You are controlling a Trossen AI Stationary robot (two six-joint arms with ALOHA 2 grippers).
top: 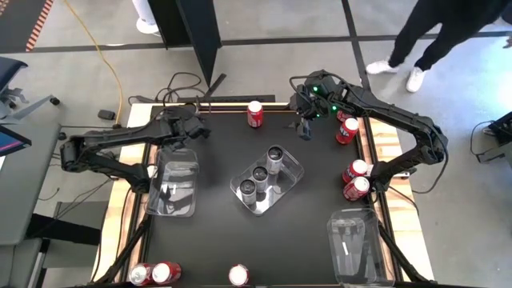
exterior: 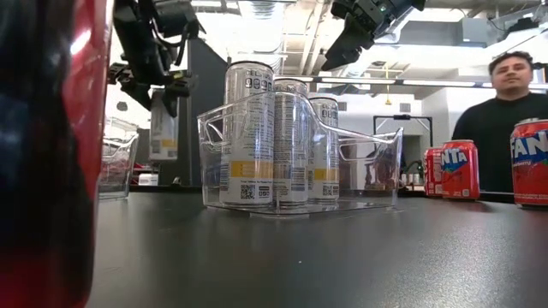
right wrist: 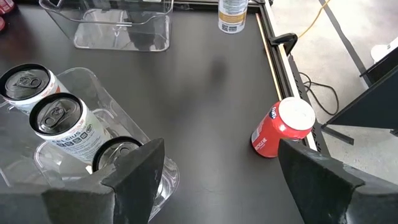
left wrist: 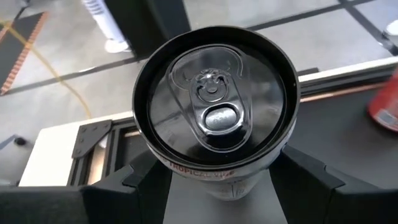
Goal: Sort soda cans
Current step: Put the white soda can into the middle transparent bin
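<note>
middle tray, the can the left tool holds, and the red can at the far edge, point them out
middle tray [top: 294, 173], high view, bare right rim
held can [left wrist: 216, 102], left wrist view, dark lid
red can [top: 254, 114], high view, its side, by the table's far edge

The tabletop [top: 216, 240] is matt black with a pale wood rim. The trays [top: 173, 190] are clear plastic. The silver cans [exterior: 249, 128] are silver-grey with dark print, a yellow band low down and a black-and-white code patch; their tops are dark and glossy, as on the held can [left wrist: 217, 106]. The red cans [exterior: 459, 169] are bright red with white lettering edged in blue, and the one by the far edge [right wrist: 281, 127] has a silver-white top. Both arms are dark, the right arm [top: 384, 112] showing small green lights. A yellow cable [top: 100, 48] crosses the grey floor.
</note>
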